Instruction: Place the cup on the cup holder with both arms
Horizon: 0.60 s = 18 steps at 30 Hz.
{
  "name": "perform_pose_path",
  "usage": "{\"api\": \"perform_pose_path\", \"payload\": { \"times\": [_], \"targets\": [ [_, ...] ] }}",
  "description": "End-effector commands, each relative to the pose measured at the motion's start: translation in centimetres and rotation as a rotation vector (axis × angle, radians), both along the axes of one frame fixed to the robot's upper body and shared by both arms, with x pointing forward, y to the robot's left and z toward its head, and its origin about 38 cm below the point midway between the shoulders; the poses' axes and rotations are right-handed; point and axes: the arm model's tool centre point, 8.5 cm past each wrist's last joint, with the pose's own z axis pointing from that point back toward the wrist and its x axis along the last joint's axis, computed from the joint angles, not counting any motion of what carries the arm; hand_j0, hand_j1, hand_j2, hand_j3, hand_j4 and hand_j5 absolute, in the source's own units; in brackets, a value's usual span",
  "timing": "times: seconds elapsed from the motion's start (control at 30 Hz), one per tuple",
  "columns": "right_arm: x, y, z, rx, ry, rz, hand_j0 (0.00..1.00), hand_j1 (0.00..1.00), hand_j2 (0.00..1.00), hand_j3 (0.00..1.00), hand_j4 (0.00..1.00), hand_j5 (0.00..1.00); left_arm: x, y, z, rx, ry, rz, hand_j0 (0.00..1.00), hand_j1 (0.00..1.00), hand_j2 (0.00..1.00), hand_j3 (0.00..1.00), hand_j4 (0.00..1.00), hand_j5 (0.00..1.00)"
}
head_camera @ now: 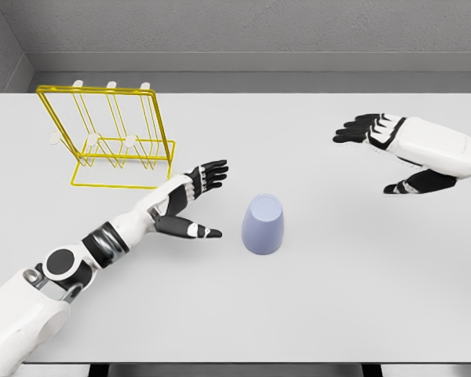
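A pale lavender cup (263,225) stands upside down near the middle of the white table (314,314). A yellow wire cup holder (107,137) with white-tipped pegs stands at the back left. My left hand (202,201) reaches in from the lower left, fingers spread, thumb pointing at the cup, a short gap to the cup's left. My right hand (377,153) hovers at the right, well apart from the cup, fingers stretched out and holding nothing.
The table's far edge meets a grey wall behind the cup holder. The table's front edge runs along the bottom of the view.
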Motion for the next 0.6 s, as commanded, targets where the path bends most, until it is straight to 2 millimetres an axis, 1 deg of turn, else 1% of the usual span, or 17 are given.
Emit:
{"api": "perform_pose_path", "payload": {
  "times": [0.0,0.03,0.07,0.1,0.17,0.23,0.43,0.57],
  "targets": [
    [0.3,-1.0,1.4,0.091,-0.044,-0.042,1.0,1.0,1.0,1.0,1.0,1.0,-0.3,-2.0,-0.3,-0.016,0.037,-0.024,1.0,1.0,1.0,1.0,1.0,1.0],
    [0.4,-1.3,0.1,0.108,-0.012,-0.058,1.0,1.0,1.0,1.0,1.0,1.0,-0.3,-2.3,-0.3,-0.013,0.038,-0.035,1.0,1.0,1.0,1.0,1.0,1.0],
    [0.5,-1.2,-0.4,0.122,-0.003,-0.063,1.0,1.0,1.0,1.0,1.0,1.0,-0.2,-3.0,-0.3,-0.016,0.046,-0.044,1.0,1.0,1.0,1.0,1.0,1.0],
    [0.5,-1.1,-0.4,0.126,-0.003,-0.06,1.0,1.0,1.0,1.0,1.0,1.0,-0.1,-3.4,-0.2,-0.009,0.047,-0.05,1.0,1.0,1.0,1.0,1.0,1.0],
    [0.6,-1.7,-0.6,0.13,0.004,-0.081,1.0,1.0,1.0,1.0,1.0,1.0,-0.3,-4.4,-0.3,-0.008,0.052,-0.064,1.0,1.0,1.0,1.0,1.0,1.0],
    [1.0,-3.1,-1.1,0.138,0.018,-0.125,1.0,1.0,1.0,1.0,1.0,1.0,-0.4,-4.8,-0.3,-0.01,0.054,-0.067,1.0,1.0,1.0,1.0,1.0,1.0],
    [1.1,-3.5,-1.4,0.14,0.028,-0.136,1.0,1.0,1.0,1.0,1.0,1.0,-0.3,-5.2,-0.3,-0.016,0.058,-0.069,1.0,1.0,1.0,1.0,1.0,1.0],
    [1.1,-3.4,-1.4,0.14,0.028,-0.135,1.0,1.0,1.0,1.0,1.0,1.0,-0.3,-5.4,-0.8,-0.004,0.06,-0.066,1.0,1.0,1.0,1.0,1.0,1.0]
  ]
}}
